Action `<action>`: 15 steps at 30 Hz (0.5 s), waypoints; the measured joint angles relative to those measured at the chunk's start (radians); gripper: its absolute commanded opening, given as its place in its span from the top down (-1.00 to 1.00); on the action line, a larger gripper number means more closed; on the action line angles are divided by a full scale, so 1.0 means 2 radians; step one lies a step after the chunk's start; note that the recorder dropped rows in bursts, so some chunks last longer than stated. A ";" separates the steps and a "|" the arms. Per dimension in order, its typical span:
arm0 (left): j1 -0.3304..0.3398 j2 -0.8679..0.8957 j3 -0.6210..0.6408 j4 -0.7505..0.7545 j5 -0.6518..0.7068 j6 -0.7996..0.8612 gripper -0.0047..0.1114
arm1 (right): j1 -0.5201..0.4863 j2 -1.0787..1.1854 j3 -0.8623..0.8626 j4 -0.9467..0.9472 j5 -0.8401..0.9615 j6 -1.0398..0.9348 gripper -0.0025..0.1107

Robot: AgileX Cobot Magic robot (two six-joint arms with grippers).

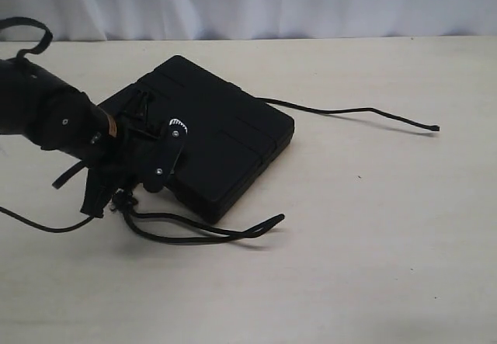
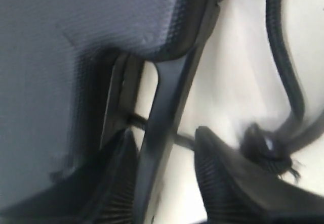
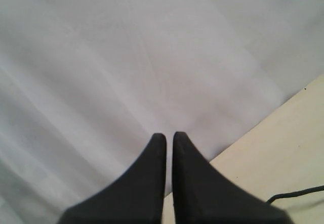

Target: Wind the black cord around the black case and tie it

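At nine o'clock of the exterior view, left end effector [image 1: 124,182], low at the seven-o'clock corner of the case [image 1: 225,126]. Jaws apart in the left wrist view, ribbed fingers [image 2: 217,178] straddling a thin bar at the case's edge, with a gap showing beside the bar. Knot [image 2: 268,150] of the cord [image 1: 342,112] just beside that end effector, frayed tuft sticking out, down on the tabletop [image 1: 373,266].

Case flat at centre, set diamond-wise, corners at roughly twelve, three, six and nine o'clock. From the knot, two strands of cord running along the tabletop past the case's six-o'clock corner and bending back in a narrow loop at about five o'clock. Another strand leaving the case's two-o'clock edge, lying across bare tabletop to an end well apart at three o'clock. Hard to tell whether any cord passes under the case.

Out of the exterior view, right end effector [image 3: 168,135]. In its own wrist view, fingers together but for a hairline slit, holding nothing, aimed at a white curtain [image 3: 126,57], with a corner of tabletop and a short bit of cord beyond.
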 measured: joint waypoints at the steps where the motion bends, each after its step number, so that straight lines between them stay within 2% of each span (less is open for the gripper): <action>1: 0.000 0.008 0.000 0.000 -0.008 0.003 0.25 | 0.000 0.005 0.000 0.000 -0.003 0.000 0.88; 6: 0.000 0.040 0.000 0.000 -0.058 0.010 0.25 | 0.000 0.025 0.000 -0.030 -0.028 0.000 0.88; 8: 0.000 0.051 0.000 0.001 -0.073 0.011 0.32 | 0.000 0.035 0.000 -0.058 -0.045 0.000 0.88; 9: 0.000 0.054 0.000 0.005 -0.077 0.011 0.41 | 0.000 0.041 0.000 -0.073 -0.058 0.000 0.88; 10: 0.000 0.057 0.000 0.011 -0.078 0.011 0.61 | 0.000 0.048 0.000 -0.085 -0.074 0.000 0.88; 12: -0.001 0.061 0.000 0.038 -0.078 0.017 0.83 | 0.000 0.071 -0.001 -0.120 -0.127 0.000 0.88; 13: -0.001 0.061 0.000 0.047 -0.078 0.019 0.90 | 0.000 0.081 -0.002 -0.135 -0.144 0.000 0.88; 15: -0.002 0.061 0.000 0.056 -0.078 0.019 0.92 | 0.000 0.102 -0.012 -0.171 -0.168 0.000 0.88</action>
